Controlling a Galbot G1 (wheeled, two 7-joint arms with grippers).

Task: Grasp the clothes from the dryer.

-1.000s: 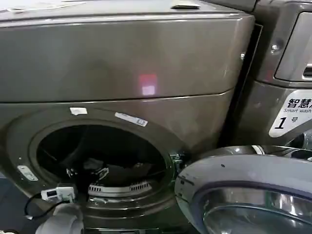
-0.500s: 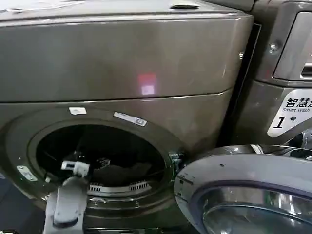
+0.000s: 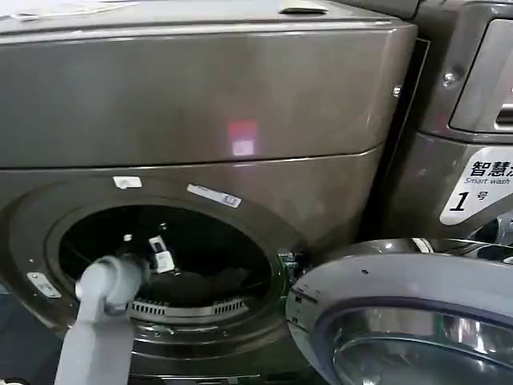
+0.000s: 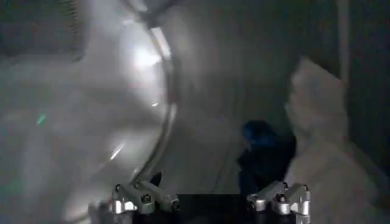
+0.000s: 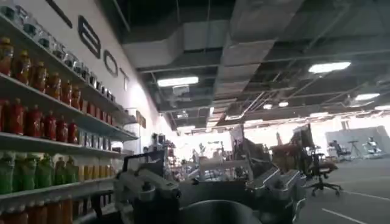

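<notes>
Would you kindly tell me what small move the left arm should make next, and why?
Probably ease the left gripper forward toward the whitish-grey and dark fabric heap: it is already inside the bronze-grey dryer's round port, fingers open, with the clothes ahead and apart from them.

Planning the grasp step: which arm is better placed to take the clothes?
Left. The left gripper is already inside the dryer port, fingers open, facing the clothes. The right gripper points at a room with shelves, away from the drum.
</notes>
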